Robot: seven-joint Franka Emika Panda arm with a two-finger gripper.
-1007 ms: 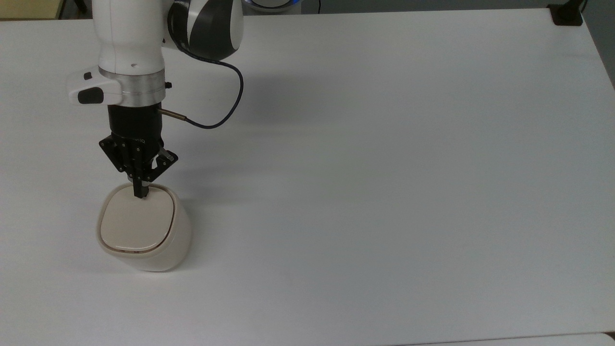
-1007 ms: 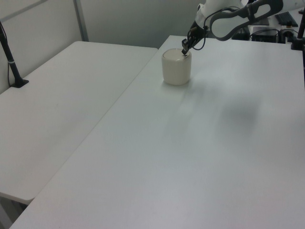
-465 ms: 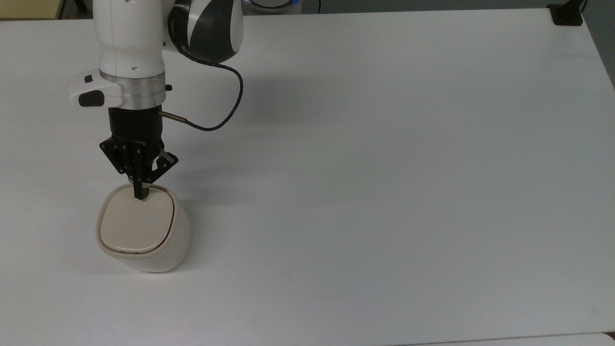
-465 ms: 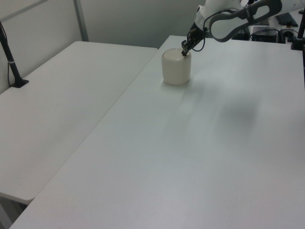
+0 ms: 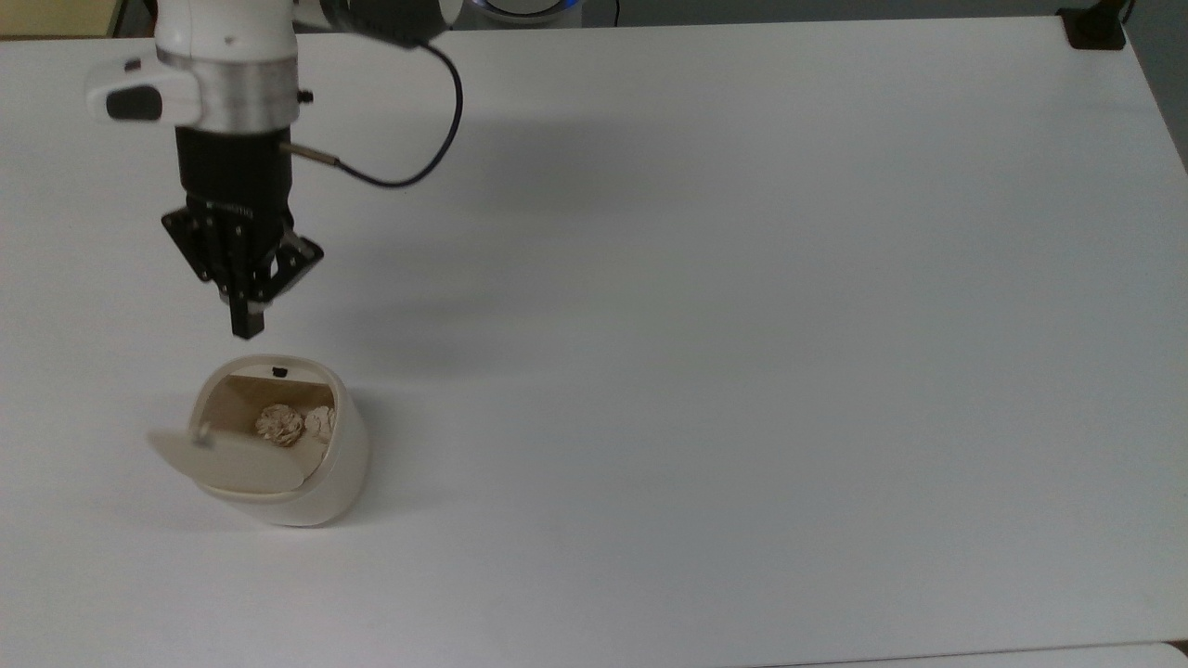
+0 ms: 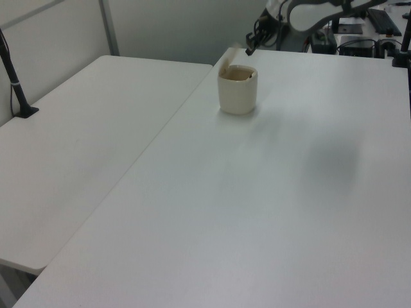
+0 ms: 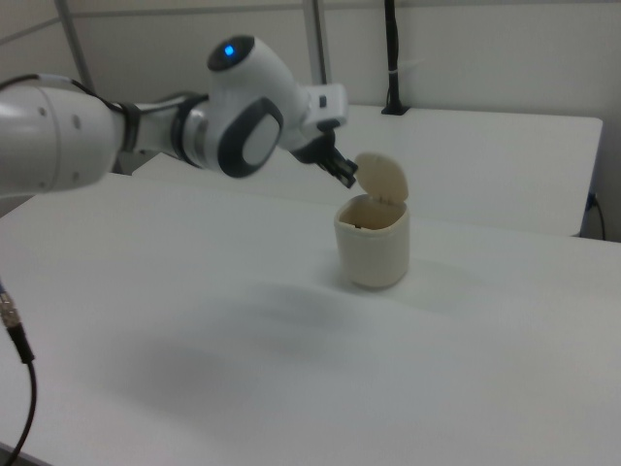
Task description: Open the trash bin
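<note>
At the lower left of the top view, the trash bin (image 5: 306, 478) stands with its lid (image 5: 232, 461) raised. The gripper (image 5: 247, 325) hangs above it, fingers pressed together, touching nothing.

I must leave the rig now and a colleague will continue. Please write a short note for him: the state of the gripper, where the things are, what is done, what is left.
Gripper: shut, holding nothing, lifted clear of the trash bin, above its button side.
Trash bin: stands upright on the white table, near the top view's left edge. Its lid is swung up and stands open on its hinge; the right view shows this well. The small black button is on the rim, on the arm's side. Crumpled paper lies inside.
Done: the bin is open.
Left: nothing for the task; probably just move the arm away.
</note>
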